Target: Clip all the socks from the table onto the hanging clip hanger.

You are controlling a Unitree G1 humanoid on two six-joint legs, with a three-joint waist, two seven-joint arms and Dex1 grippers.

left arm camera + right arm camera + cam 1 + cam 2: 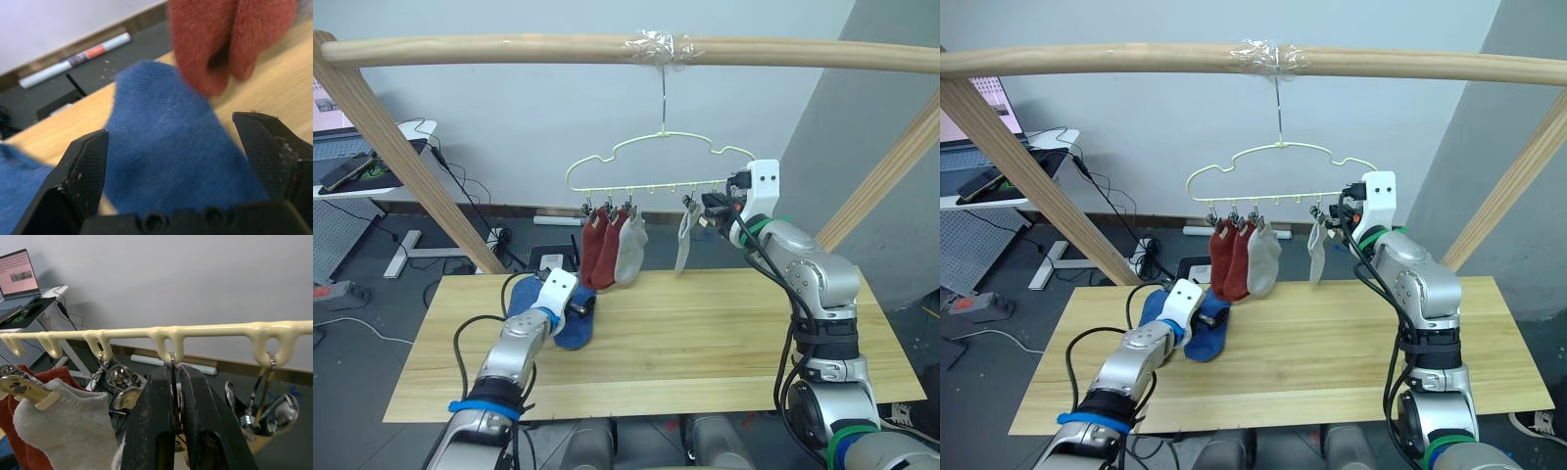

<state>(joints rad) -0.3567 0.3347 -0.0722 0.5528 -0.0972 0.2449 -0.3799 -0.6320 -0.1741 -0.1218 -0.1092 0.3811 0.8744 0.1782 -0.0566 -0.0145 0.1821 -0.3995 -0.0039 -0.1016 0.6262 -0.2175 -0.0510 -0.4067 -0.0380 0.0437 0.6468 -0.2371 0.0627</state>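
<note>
Socks remain: two blue socks [570, 318] lie on the table [705, 343], left gripper [181, 161] spread open over one; two rust red socks [600, 250] and two grey hang from the clip hanger [651, 168]; right gripper [177, 401] pinches a clip [174, 382] open.

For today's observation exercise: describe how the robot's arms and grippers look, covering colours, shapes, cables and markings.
Both arms are silver-grey rounded metal segments with black cables looped outside. The left gripper and right gripper have white housings and black fingers. Blue bands wrap the left arm; green bands ring the right.
</note>
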